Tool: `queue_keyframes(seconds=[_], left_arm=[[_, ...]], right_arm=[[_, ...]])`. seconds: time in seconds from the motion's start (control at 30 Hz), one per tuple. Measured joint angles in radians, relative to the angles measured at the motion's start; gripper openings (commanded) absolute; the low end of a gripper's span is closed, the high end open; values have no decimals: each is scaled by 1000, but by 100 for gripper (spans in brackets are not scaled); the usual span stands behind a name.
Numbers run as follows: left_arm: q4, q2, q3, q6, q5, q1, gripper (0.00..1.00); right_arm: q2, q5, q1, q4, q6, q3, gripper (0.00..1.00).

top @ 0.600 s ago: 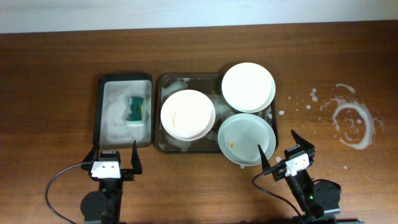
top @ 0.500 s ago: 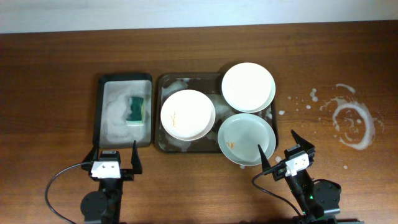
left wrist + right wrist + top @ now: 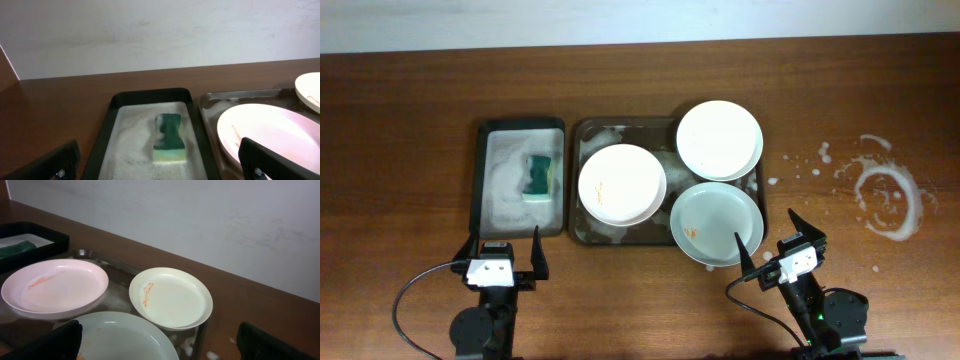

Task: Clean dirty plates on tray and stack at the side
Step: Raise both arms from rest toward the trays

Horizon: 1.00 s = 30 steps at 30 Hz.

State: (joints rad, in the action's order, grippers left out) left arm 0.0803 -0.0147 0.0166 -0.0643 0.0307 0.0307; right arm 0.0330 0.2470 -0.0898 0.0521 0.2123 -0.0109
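Note:
Three white plates lie on the dark tray (image 3: 582, 130). One plate (image 3: 622, 184) is at the left with orange specks, one (image 3: 719, 140) at the back right, one (image 3: 716, 222) at the front right overhanging the rim. They also show in the right wrist view: left plate (image 3: 55, 285), back plate (image 3: 171, 297), front plate (image 3: 125, 340). My left gripper (image 3: 505, 252) is open and empty, in front of the sponge tray. My right gripper (image 3: 778, 240) is open and empty, just right of the front plate.
A narrower dark tray (image 3: 490, 200) with foam holds a green sponge (image 3: 538, 175), also in the left wrist view (image 3: 169, 136). Foam splashes (image 3: 885, 195) mark the wooden table at the right.

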Motion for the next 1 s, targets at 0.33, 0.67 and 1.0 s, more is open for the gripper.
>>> queue_keyframes(seconds=[0.33, 0.67, 1.0], left_arm=[[2, 0, 0, 0, -13, 0, 99], [-85, 0, 18, 1, -22, 1, 99], [84, -316, 456, 0, 23, 1, 99]], right_arm=[[0, -12, 0, -58, 0, 0, 98], [-1, 109, 0, -129, 0, -47, 98], [16, 162, 0, 146, -3, -382, 98]])
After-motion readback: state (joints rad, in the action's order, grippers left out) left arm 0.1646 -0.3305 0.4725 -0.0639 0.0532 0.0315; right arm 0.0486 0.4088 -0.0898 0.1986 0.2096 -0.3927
